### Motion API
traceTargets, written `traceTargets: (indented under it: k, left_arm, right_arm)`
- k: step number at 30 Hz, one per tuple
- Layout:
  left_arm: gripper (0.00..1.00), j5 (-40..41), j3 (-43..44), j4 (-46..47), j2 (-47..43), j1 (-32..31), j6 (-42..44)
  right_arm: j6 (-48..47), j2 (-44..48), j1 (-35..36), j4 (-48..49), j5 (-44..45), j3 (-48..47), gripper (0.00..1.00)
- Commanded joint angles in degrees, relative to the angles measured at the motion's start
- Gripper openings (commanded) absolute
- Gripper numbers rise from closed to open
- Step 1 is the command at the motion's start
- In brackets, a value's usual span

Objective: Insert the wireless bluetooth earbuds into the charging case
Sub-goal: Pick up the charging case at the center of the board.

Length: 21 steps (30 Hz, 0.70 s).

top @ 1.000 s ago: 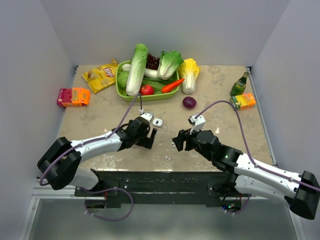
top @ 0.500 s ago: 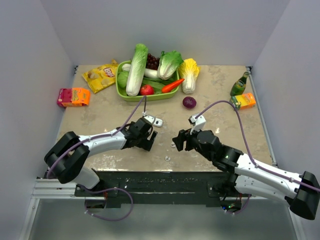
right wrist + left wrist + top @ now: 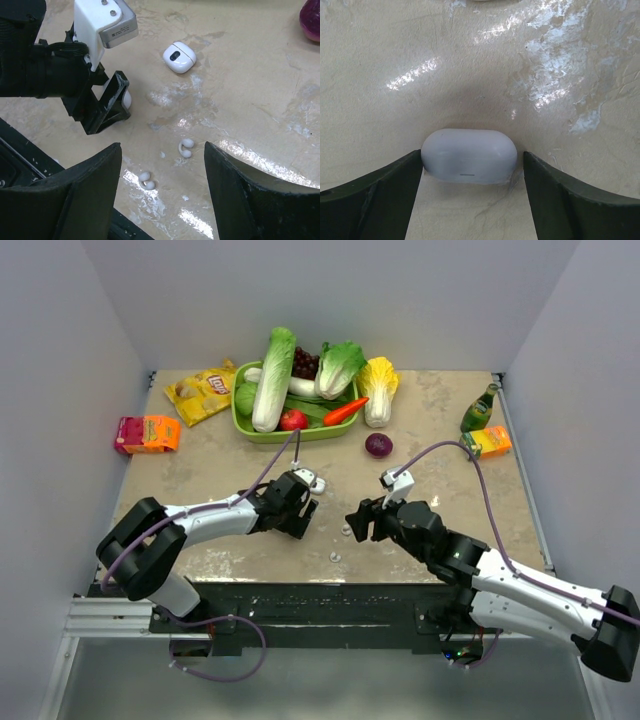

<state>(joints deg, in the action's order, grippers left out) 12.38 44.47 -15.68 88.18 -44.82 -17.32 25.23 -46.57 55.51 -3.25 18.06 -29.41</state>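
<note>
Two white earbuds [image 3: 185,147] [image 3: 147,181] lie loose on the tabletop, directly under my open right gripper [image 3: 162,155], which hovers above them without touching. In the top view these earbuds [image 3: 346,531] sit by the near edge. The charging case [image 3: 179,56], white with a dark centre, lies farther out, untouched. My left gripper [image 3: 472,165] straddles a second white rounded pod [image 3: 469,156]. Its left finger touches the pod and a small gap remains at the right finger. From above, the left gripper [image 3: 303,508] sits just short of the case [image 3: 317,483].
A green basket [image 3: 240,425] of vegetables stands at the back, with a purple onion [image 3: 378,445] in front of it. A chips bag [image 3: 203,392] and an orange carton [image 3: 146,433] lie at the left. A green bottle [image 3: 479,410] and a juice box [image 3: 488,442] are at the right.
My left gripper has moved down slightly, and its jaws have narrowed around the white pod. The right arm and the earbuds have stayed put.
</note>
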Motion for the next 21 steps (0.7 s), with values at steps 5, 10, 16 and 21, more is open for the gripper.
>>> traceTargets:
  k: [5,10,16,21]
  left_arm:
    - [0.81,-3.4,-0.8,-0.7,0.8,-0.3,0.6]
    - [0.80,-4.4,-1.8,-0.6,0.3,-0.3,-0.3]
    - [0.74,-4.3,-1.9,-0.6,0.3,-0.3,-1.0]
    - [0.53,-2.9,-3.1,1.1,-1.6,0.0,-2.8]
  right_arm:
    - [-0.6,1.0,0.1,0.5,0.3,0.2,0.70]
    - [-0.5,1.9,0.1,0.3,0.5,0.5,0.70]
    - [-0.6,1.8,0.1,0.2,0.6,0.2,0.70]
    - [-0.5,1.9,0.0,0.2,0.6,0.1,0.70]
